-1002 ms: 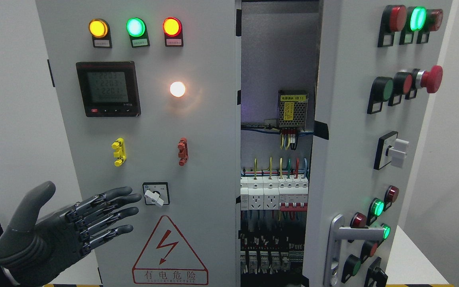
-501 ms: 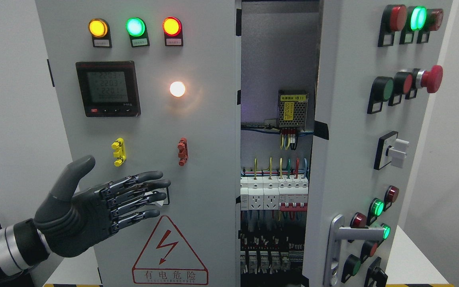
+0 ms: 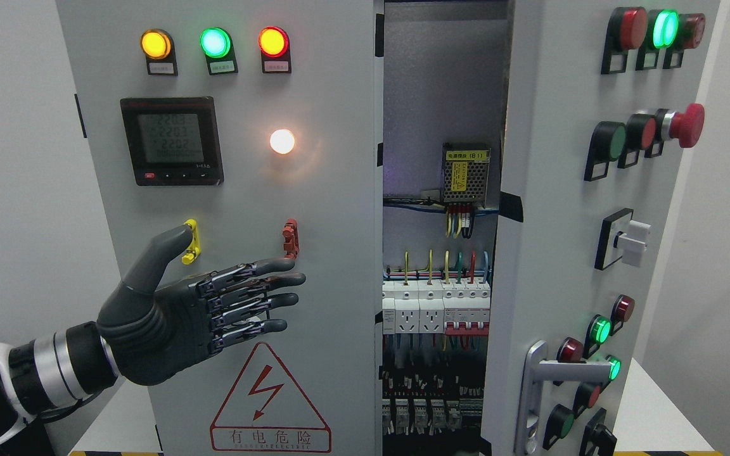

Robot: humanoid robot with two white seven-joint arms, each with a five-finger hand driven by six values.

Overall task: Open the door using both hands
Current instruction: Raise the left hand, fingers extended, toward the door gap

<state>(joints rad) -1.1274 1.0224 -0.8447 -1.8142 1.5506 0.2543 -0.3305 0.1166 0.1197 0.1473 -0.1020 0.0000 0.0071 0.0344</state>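
While the cabinet's left door (image 3: 339,253) stands closed and faces us flat, we see it carries three lit indicator lamps (image 3: 214,43), a digital meter (image 3: 171,140), a white lamp (image 3: 282,141), a yellow clip (image 3: 191,242), a red clip (image 3: 290,238) and a triangular warning sign (image 3: 269,399). To the right we see the right door (image 3: 555,190), upright with its long axis vertical, swung ajar so its button-studded face angles to the right; its silver handle (image 3: 539,392) sits low on the near edge. Between the doors we see wiring and breakers (image 3: 435,304). Our left hand (image 3: 203,310) is spread flat, fingers (image 3: 279,278) extended rightward before the left door, grasping nothing; contact cannot be told
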